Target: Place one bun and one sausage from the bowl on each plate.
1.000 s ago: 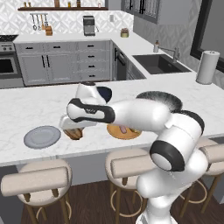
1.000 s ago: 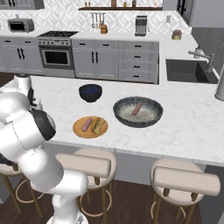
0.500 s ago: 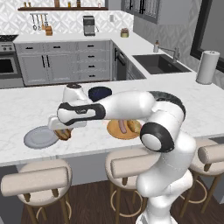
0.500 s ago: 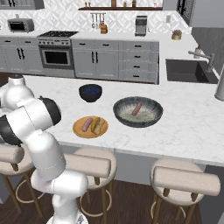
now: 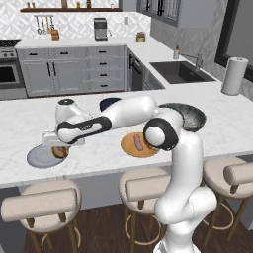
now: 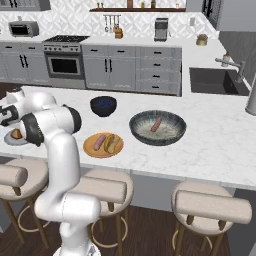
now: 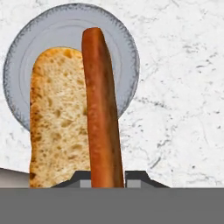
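Note:
My gripper [image 7: 108, 179] is shut on a split bun and holds it just over the light grey plate [image 7: 127, 52]. That plate is still empty. From the left base the gripper [image 5: 58, 147] hangs over the grey plate [image 5: 38, 157] at the counter's left. The tan plate [image 6: 95, 150] carries a sausage [image 6: 100, 142] and a bun [image 6: 113, 143]. One sausage [image 6: 156, 124] lies in the wide speckled bowl [image 6: 170, 134].
A small glossy dark blue bowl [image 6: 103, 105] stands behind the tan plate. The sink [image 5: 180, 71] and a paper towel roll [image 5: 233, 75] are at the far right. Padded stools [image 5: 39, 205] line the counter's near edge.
The arm has shifted slightly left along the counter with the bun in the gripper, from just right of the grey plate to above it.

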